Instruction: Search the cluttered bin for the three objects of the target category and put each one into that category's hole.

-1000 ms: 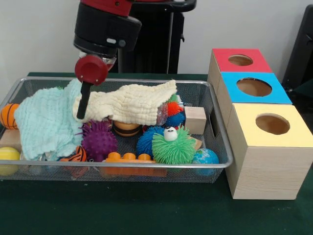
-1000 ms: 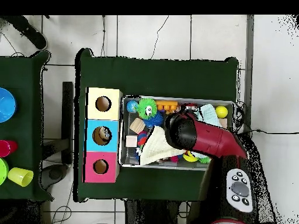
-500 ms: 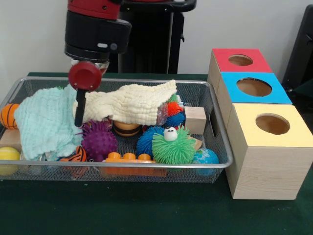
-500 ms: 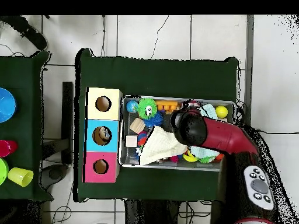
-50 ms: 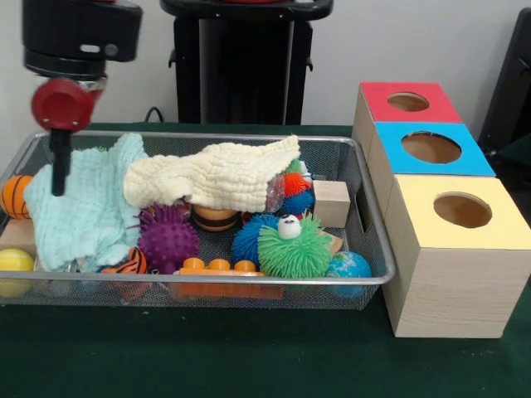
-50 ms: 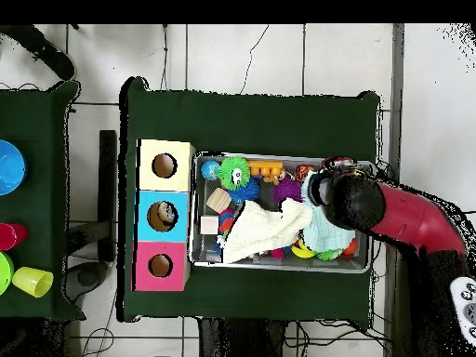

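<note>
A wire bin (image 5: pixel 249 282) holds a jumble of toys. A cream cloth (image 5: pixel 220 174) lies over the middle and a mint cloth (image 5: pixel 79 203) over the left part. Showing around them are a purple spiky ball (image 5: pixel 168 236), a green fuzzy ball with an eye (image 5: pixel 294 247), a blue spiky ball (image 5: pixel 249 236), a globe ball (image 5: pixel 348 265), an orange brick (image 5: pixel 220 267) and a wooden cube (image 5: pixel 332 201). My gripper (image 5: pixel 58 184) hangs over the mint cloth at the bin's left end, holding nothing visible. From overhead, the arm's head (image 6: pixel 353 200) covers that end of the bin (image 6: pixel 279 268).
Three wooden boxes with round holes stand beside the bin: red (image 5: pixel 406 101), blue (image 5: pixel 431 148), yellow (image 5: pixel 462 210). A basketball-pattern ball (image 5: pixel 15 195) and a yellow ball (image 5: pixel 15 261) lie at the bin's left edge. A blue bowl (image 6: pixel 7 167) and cups sit on another table.
My gripper has moved away from the cream cloth's edge to the left end of the bin and risen a little. Both cloths lie as before.
</note>
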Tool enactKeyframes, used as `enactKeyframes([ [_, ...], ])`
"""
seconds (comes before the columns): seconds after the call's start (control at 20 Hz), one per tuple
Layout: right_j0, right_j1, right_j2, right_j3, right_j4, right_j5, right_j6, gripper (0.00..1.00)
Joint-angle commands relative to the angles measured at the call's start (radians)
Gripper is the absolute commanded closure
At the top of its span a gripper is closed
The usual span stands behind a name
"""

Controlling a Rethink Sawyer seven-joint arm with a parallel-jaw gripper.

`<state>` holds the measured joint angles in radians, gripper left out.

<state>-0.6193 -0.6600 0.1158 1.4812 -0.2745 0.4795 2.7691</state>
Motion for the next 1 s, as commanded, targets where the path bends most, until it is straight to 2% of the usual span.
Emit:
enactKeyframes([
  [0.05, -0.05, 0.074, 0.174, -0.107, -0.083, 0.069, -0.335, 0.0],
  [0.2, -0.018, 0.134, 0.155, -0.142, -0.074, 0.043, -0.274, 0.0],
  [0.4, 0.041, 0.175, 0.1, -0.188, -0.059, 0.075, -0.192, 0.0],
  [0.55, 0.087, 0.173, 0.046, -0.19, -0.046, 0.09, -0.115, 0.0],
  [0.7, 0.132, 0.16, -0.003, -0.166, -0.041, 0.06, -0.047, 0.0],
  [1.0, 0.141, 0.17, -0.012, -0.148, -0.017, 0.031, -0.047, 0.0],
])
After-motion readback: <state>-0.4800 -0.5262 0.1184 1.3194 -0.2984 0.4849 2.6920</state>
